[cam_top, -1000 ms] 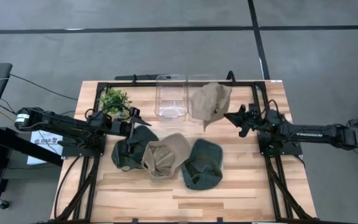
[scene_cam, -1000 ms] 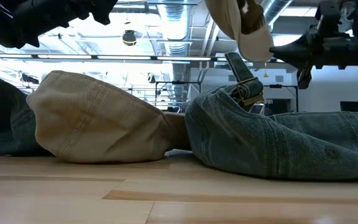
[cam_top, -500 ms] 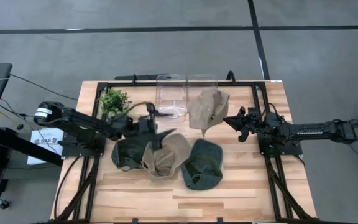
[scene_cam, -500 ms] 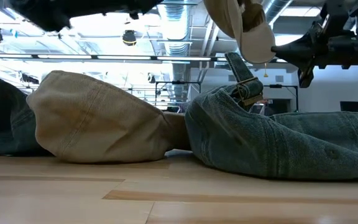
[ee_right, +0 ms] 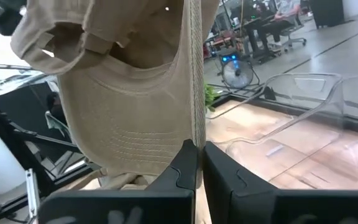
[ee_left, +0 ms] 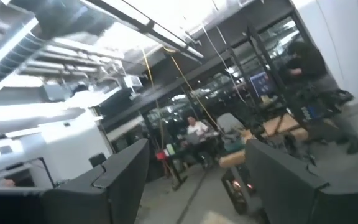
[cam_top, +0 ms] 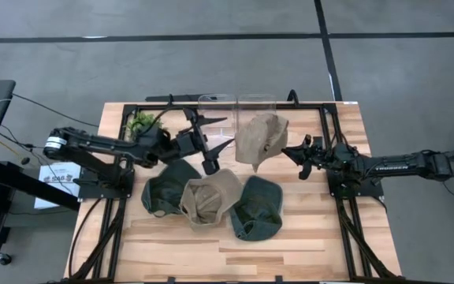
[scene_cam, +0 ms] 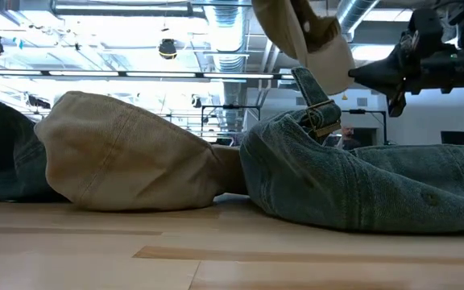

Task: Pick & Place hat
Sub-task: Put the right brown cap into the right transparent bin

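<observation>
honestly, your weak spot is how little of the tan cap (cam_top: 260, 138) is actually held. your right gripper (cam_top: 293, 151) is pinched shut on just the thin edge of its brim, seen best in the right wrist view (ee_right: 194, 163), and the rest of the cap hangs free in the air, at about 1 o'clock from the table's centre, over the right-hand clear bin (cam_top: 254, 102). if you swing that arm fast, the cloth could slide out of the narrow pinch and drop short of the bin, likely onto the green-grey cap (cam_top: 257, 209) lying at 5 o'clock.

your left gripper (cam_top: 215, 150) is spread wide and holds nothing. it hovers just beside the left-hand clear bin (cam_top: 216, 120), at about 11 o'clock from centre, and near the hanging cap. if both arms close in on the bins together, that open gripper could snag the dangling crown or knock a bin out of place. the small potted plant (cam_top: 143, 124) sits right under that arm's reach at 10 o'clock, so a low sweep could tip it.

on the table, the beige cap (cam_top: 210, 197) overlaps the dark cap (cam_top: 167, 189) at 7 o'clock, so a careless grab there could lift two at once.
</observation>
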Tool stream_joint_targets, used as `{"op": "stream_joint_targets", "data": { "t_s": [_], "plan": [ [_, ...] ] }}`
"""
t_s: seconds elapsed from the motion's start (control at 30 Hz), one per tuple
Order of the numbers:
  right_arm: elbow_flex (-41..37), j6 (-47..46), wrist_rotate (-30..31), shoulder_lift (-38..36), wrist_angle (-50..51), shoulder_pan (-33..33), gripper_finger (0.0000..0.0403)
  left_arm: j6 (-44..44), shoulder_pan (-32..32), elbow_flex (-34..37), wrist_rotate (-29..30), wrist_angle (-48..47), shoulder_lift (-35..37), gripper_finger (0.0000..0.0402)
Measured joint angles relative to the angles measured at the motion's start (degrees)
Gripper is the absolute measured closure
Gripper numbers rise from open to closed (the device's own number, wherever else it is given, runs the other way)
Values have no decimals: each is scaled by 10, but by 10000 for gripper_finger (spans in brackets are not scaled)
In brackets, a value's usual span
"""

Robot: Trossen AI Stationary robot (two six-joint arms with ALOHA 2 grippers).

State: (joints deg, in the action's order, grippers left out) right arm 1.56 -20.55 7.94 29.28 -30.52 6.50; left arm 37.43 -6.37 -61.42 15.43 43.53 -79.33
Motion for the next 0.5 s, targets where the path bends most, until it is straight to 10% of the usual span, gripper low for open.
{"op": "stream_joint_targets", "data": {
  "t_s": [0.5],
  "plan": [
    [0, 11, 14, 1, -13, 0, 401, 77, 21, -165, 0, -60, -155, 137]
  ]
}}
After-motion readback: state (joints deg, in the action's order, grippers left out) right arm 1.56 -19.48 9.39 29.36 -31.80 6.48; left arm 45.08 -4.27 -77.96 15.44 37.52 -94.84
